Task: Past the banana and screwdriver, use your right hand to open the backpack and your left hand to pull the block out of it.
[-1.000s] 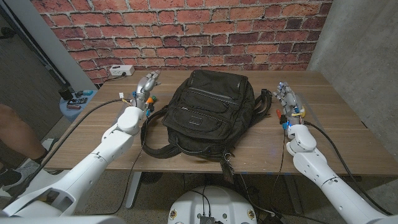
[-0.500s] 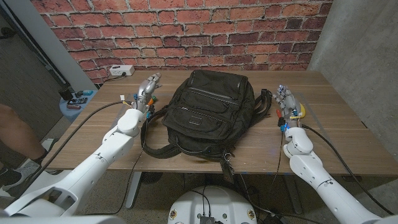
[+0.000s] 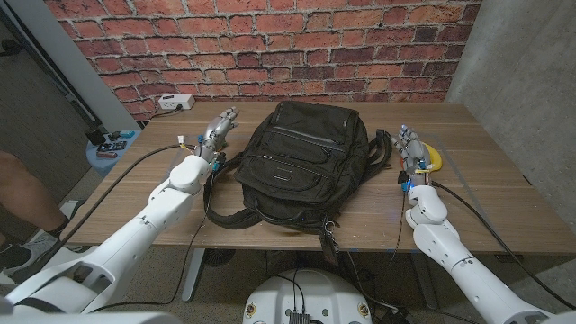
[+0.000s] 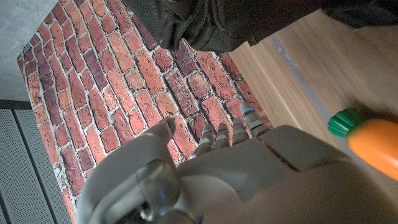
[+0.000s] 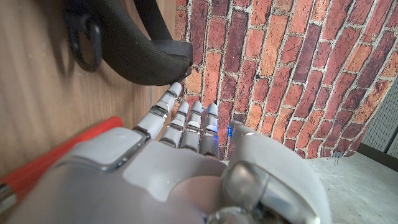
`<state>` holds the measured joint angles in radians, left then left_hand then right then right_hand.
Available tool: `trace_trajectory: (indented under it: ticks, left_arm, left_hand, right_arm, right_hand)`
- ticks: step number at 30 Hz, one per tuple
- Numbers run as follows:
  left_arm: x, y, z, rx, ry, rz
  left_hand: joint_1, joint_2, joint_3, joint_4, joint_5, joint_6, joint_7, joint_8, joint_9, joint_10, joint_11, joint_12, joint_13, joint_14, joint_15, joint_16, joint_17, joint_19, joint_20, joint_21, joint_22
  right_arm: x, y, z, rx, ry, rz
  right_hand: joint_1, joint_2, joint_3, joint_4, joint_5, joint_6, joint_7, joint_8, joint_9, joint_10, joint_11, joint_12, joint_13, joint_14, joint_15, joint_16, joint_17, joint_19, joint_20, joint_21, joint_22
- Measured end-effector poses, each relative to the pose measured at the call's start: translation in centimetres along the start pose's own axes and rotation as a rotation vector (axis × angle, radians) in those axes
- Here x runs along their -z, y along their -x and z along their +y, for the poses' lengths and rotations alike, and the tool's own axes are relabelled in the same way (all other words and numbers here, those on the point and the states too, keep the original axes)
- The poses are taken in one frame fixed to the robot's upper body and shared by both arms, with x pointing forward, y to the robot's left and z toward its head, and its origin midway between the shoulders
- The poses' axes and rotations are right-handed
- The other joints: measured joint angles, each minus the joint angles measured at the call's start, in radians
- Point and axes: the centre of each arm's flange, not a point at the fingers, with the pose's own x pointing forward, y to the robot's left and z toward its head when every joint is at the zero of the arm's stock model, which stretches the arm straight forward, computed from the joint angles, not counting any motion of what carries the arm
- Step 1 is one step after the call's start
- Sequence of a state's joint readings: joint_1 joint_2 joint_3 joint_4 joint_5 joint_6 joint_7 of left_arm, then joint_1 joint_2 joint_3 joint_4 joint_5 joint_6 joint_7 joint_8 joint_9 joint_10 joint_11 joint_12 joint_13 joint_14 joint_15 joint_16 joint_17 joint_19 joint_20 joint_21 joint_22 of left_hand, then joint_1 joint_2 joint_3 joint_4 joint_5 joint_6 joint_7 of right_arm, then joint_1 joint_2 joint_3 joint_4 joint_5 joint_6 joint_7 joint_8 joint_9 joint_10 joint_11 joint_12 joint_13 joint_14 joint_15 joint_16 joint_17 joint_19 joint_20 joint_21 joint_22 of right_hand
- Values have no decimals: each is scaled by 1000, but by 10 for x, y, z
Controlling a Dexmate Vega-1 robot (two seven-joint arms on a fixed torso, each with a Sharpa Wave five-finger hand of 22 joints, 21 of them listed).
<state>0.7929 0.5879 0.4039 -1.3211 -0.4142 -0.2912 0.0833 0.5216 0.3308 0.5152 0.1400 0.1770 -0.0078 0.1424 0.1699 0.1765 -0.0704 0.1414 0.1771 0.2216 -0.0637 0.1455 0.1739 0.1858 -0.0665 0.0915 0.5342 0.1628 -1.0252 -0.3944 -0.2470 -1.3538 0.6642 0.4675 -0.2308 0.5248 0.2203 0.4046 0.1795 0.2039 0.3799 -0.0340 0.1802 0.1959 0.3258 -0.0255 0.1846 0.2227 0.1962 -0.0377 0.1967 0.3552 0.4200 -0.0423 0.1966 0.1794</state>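
- The black backpack (image 3: 301, 166) lies flat at the centre of the head view on the wooden table (image 3: 504, 193), its top toward the brick wall (image 3: 270, 45) and its straps (image 3: 229, 202) trailing toward the lower left of the bag. It looks zipped shut; the block cannot be seen.
- The right hand (image 3: 410, 148) stands right of centre in the head view, just beside the backpack's right edge, fingers reaching toward the wall. In the right wrist view the fingers (image 5: 186, 121) lie side by side, extended, holding nothing, their tips near a strap end (image 5: 140, 59) of the bag.
- The banana (image 3: 434, 157) lies just beside the right hand on its far side from the bag, partly hidden behind it.
- A red rod (image 5: 59, 155), possibly the screwdriver shaft, lies on the table beside the right hand in the right wrist view.
- The left hand (image 3: 216, 130) is raised left of the backpack in the head view, fingers extended and loosely apart, holding nothing.
- An orange object with a green end (image 4: 367, 134) lies at the right edge of the left wrist view.
- A white power strip (image 3: 176, 103) sits at the table's upper left corner.
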Motion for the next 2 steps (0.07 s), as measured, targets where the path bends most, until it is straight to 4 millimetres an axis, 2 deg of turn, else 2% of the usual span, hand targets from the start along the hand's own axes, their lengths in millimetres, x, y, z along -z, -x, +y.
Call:
trace_trajectory:
  ticks: [2]
  left_arm:
    - [0, -2, -1, 10, -2, 4]
  left_hand:
    - [-9, 9, 2, 11, 1, -8, 5, 0, 0, -16, 3, 0, -7, -9, 1, 0, 0, -4, 3, -8, 0]
  right_arm:
    - [0, 0, 0, -1, 2, 0]
  right_hand:
    - [-4, -4, 0, 0, 0, -5, 5, 0, -1, 0, 0, 0, 0, 0, 0, 0, 0, -1, 1, 0, 0]
